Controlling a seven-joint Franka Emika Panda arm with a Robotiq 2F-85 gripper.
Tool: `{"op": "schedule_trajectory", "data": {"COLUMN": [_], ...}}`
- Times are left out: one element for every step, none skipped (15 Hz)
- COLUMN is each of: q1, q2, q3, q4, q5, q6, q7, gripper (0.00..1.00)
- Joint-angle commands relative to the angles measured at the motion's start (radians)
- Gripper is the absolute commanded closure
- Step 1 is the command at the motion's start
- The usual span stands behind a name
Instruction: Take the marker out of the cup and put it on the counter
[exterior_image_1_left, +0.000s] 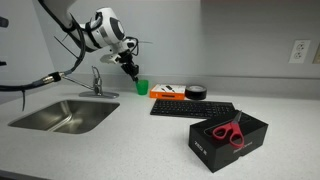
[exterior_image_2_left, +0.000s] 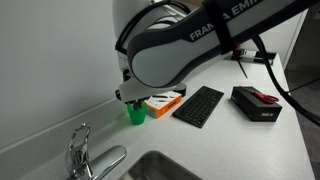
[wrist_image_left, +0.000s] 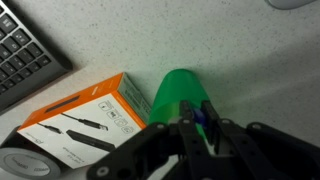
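The small bright green cup (exterior_image_1_left: 142, 87) stands on the light counter (exterior_image_1_left: 130, 140) next to an orange-and-white box; it also shows in an exterior view (exterior_image_2_left: 135, 114) and in the wrist view (wrist_image_left: 181, 95). My gripper (wrist_image_left: 198, 128) hangs just above the cup, fingers pointing down at its rim. In the wrist view the two black fingers are closed on the dark blue marker (wrist_image_left: 200, 118), whose short end shows between them over the cup's mouth. In the first exterior view the gripper (exterior_image_1_left: 131, 70) hides the marker.
An orange-and-white box (wrist_image_left: 85, 125) lies against the cup. A black keyboard (exterior_image_1_left: 192, 108), a black disc (exterior_image_1_left: 195, 91), and a black box holding red scissors (exterior_image_1_left: 229, 134) are nearby. The steel sink (exterior_image_1_left: 62, 115) and tap (exterior_image_1_left: 97, 80) sit beside the cup.
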Motion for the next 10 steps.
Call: {"op": "schedule_trajectory", "data": {"q1": [0.004, -0.002, -0.007, -0.022, -0.035, -0.045, -0.062, -0.079, -0.092, -0.109], "q2": [-0.056, -0.092, -0.130, -0.184, -0.235, -0.282, -0.336, -0.380, -0.415, -0.449], "q3": [-0.016, -0.016, -0.014, -0.002, 0.012, 0.023, 0.043, 0.063, 0.078, 0.092], "q4": [-0.014, -0.037, -0.061, -0.102, -0.141, -0.175, -0.225, -0.264, -0.290, -0.323], "q5": [-0.016, -0.015, -0.014, -0.002, 0.008, 0.017, 0.037, 0.067, 0.098, 0.144], "q6": [0.003, 0.007, 0.013, 0.029, 0.044, 0.047, 0.057, 0.048, 0.020, -0.007], "q7": [0.007, -0.005, -0.017, -0.055, -0.097, -0.141, -0.213, -0.295, -0.365, -0.454], "gripper": [0.96, 0.96, 0.96, 0.96, 0.96, 0.96, 0.96, 0.96, 0.96, 0.96]}}
